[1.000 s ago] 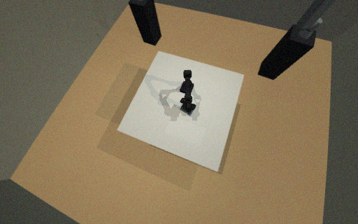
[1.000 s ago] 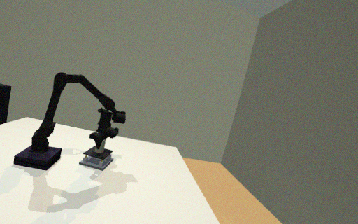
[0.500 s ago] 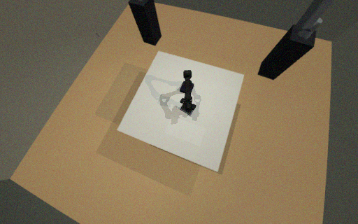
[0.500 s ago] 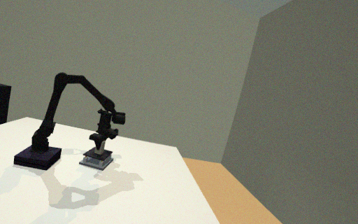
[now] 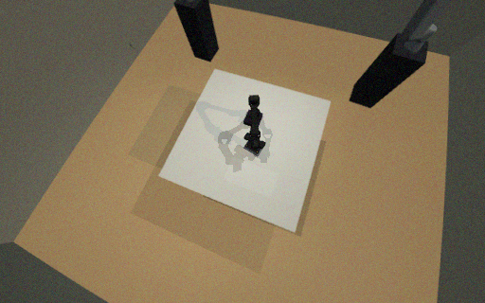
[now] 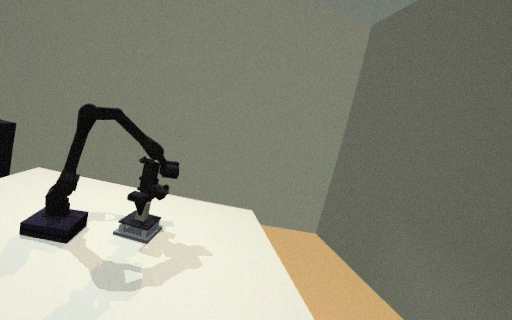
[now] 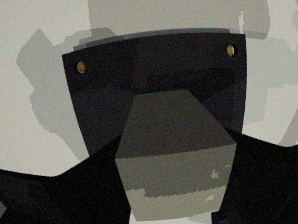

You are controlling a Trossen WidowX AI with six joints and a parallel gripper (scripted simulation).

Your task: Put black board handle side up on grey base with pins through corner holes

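Observation:
The black board [image 7: 115, 57] [image 6: 129, 220] lies over the grey base [image 6: 128, 235], handle side up, and looks level. In the wrist view, a gold pin [image 7: 81, 67] shows in the far left corner hole and another gold pin [image 7: 230, 50] in the far right one. The two near corners are hidden by the fingers and the handle. Posts show faintly between board and base in the exterior view. My gripper [image 7: 166, 131] [image 6: 142, 205] is shut on the pale square handle [image 7: 175, 172] [image 6: 143, 214], with a dark finger on each side, pointing down from above.
A white table top [image 5: 189, 156] [image 6: 225, 250] carries the arm's dark foot [image 6: 52, 226], left of the base in the exterior view. An orange-brown floor area [image 5: 379, 189] surrounds it. Two dark blocks [image 5: 198, 30] [image 5: 388, 71] stand beyond the white top.

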